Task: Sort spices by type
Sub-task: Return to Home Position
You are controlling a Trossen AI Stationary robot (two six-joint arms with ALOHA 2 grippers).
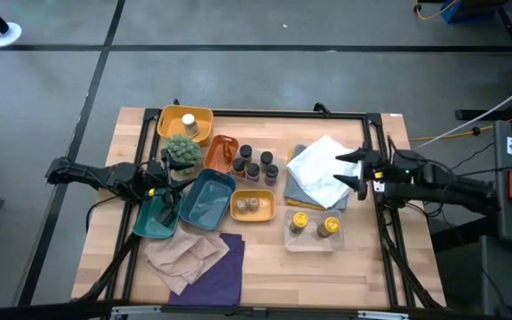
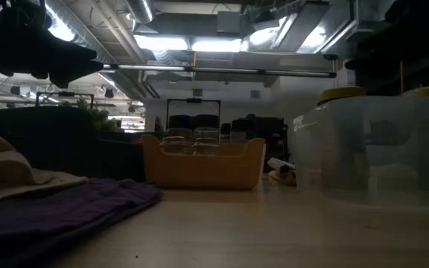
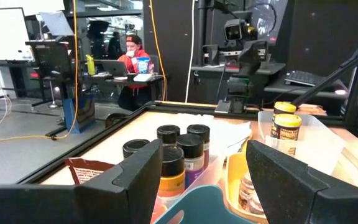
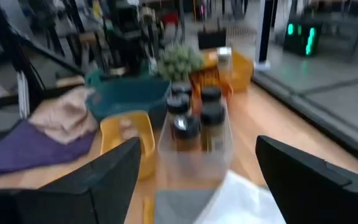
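- While both arms hang level over the surface (image 1: 363, 267), my left claw (image 1: 169, 172) sits at its left side, just beside the spiky plant (image 1: 183, 149) and near the teal trays (image 1: 204, 200). Its fingers are spread apart with nothing between them.
- My right claw (image 1: 352, 172) hovers at the right side, over the edge of the white cloth (image 1: 320, 164). Its jaws are likewise wide and empty.
- Several black-lidded spice jars (image 1: 253, 164) stand bunched in a clear bin near the middle, just beside the orange tray (image 1: 223, 153).
- Two yellow-lidded spice jars (image 1: 314, 225) stand in a second clear bin (image 1: 314, 244), toward the lower edge of the high view.
- Pale-lidded spice jars (image 1: 252, 205) sit in a small yellow tray (image 1: 238, 214) between those two bins.
- One more spice jar (image 1: 188, 121) stands alone in the far yellow tray (image 1: 204, 116), behind the plant.
- A purple cloth (image 1: 222, 271) lies partly under a beige cloth (image 1: 183, 253) by the teal trays.
- Past my left fingers, a person (image 3: 132, 56) sits at a desk in the room beyond.
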